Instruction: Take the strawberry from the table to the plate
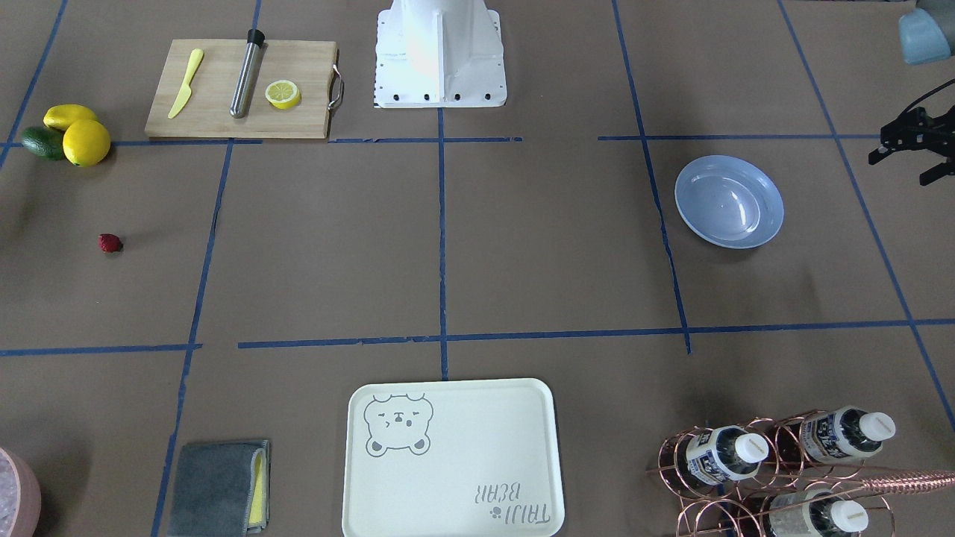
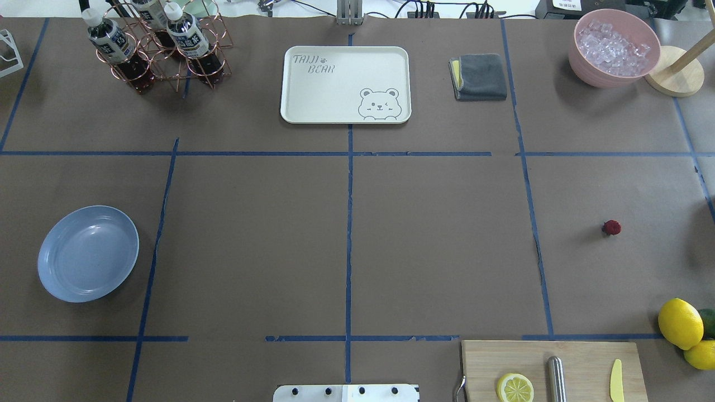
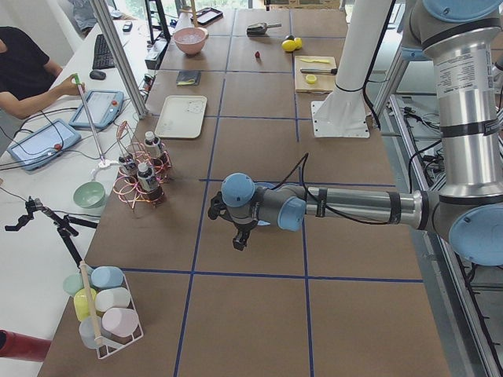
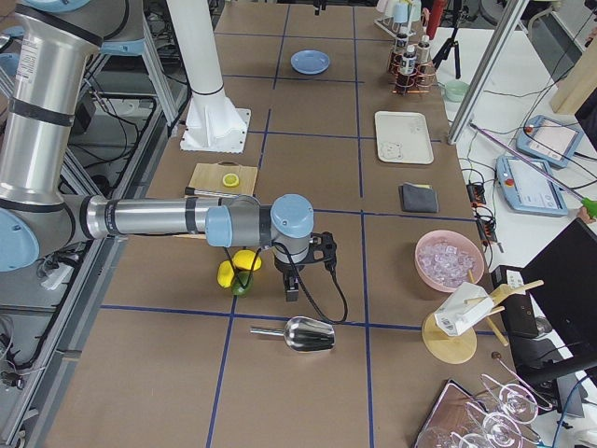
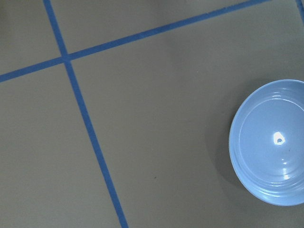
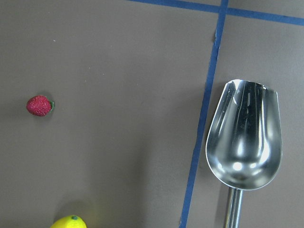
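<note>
The strawberry (image 2: 611, 227), small and dark red, lies alone on the brown-paper table (image 2: 435, 251) on the robot's right side; it also shows in the front view (image 1: 110, 243) and at the left of the right wrist view (image 6: 39, 105). The light blue plate (image 2: 88, 254) rests far across on the robot's left, with nothing in it (image 1: 729, 201), (image 5: 270, 142). My left gripper (image 1: 899, 170) hovers beside the plate, fingers apart and holding nothing. My right gripper (image 4: 291, 291) hangs over the table near the lemons, open and holding nothing.
A cutting board (image 2: 550, 371) holds a lemon slice, a metal rod and a yellow knife. Lemons (image 2: 680, 324) sit beside it. A steel scoop (image 6: 244, 137) lies right of the strawberry. The bear tray (image 2: 345, 84), grey cloth (image 2: 480, 77), bottle rack (image 2: 156, 47) and ice bowl (image 2: 614, 47) line the far edge.
</note>
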Tool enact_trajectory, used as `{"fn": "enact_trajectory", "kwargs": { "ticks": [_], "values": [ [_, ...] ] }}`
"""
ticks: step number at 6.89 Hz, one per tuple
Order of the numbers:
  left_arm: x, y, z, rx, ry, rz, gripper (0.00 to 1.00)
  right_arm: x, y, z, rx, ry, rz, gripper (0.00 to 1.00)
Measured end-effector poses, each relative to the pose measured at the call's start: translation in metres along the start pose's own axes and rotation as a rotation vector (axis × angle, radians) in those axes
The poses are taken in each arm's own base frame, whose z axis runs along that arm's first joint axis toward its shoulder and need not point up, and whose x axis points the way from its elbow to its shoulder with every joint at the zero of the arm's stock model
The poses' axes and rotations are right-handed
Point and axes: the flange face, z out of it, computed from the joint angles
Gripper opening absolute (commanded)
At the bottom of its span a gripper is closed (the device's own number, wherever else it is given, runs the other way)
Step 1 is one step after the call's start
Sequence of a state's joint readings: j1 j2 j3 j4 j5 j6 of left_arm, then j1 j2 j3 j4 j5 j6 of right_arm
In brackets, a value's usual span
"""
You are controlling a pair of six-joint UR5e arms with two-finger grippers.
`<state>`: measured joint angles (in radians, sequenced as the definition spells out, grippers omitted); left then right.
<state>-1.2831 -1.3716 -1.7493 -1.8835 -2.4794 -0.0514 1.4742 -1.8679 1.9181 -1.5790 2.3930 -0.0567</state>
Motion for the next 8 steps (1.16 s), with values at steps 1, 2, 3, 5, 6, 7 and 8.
{"fn": "enact_trajectory", "kwargs": {
  "ticks": [1, 2, 3, 5, 6, 7, 8],
  "values": [
    [0.002, -0.001, 0.024, 0.002, 0.006, -0.024, 0.97, 0.000, 0.001, 0.000, -0.001, 0.000, 0.001, 1.00],
    [0.006, -0.006, 0.044, 0.001, 0.017, -0.057, 0.96, 0.000, 0.001, 0.001, -0.001, 0.000, 0.001, 1.00],
    [0.020, -0.015, 0.066, -0.023, 0.034, -0.075, 0.96, 0.001, 0.001, 0.001, -0.002, 0.000, 0.001, 1.00],
    [0.053, -0.033, 0.108, -0.088, 0.059, -0.071, 0.92, 0.001, 0.001, 0.001, -0.003, 0.000, 0.002, 1.00],
    [0.060, -0.038, 0.120, -0.106, 0.060, -0.067, 0.84, 0.001, 0.001, 0.001, -0.003, 0.000, 0.002, 1.00],
    [0.063, -0.040, 0.126, -0.113, 0.052, -0.062, 0.68, 0.001, 0.001, 0.002, -0.003, 0.000, 0.002, 1.00],
    [0.064, -0.040, 0.129, -0.114, 0.044, -0.060, 0.23, 0.001, 0.001, 0.001, -0.003, 0.000, 0.002, 1.00]
  ]
}}
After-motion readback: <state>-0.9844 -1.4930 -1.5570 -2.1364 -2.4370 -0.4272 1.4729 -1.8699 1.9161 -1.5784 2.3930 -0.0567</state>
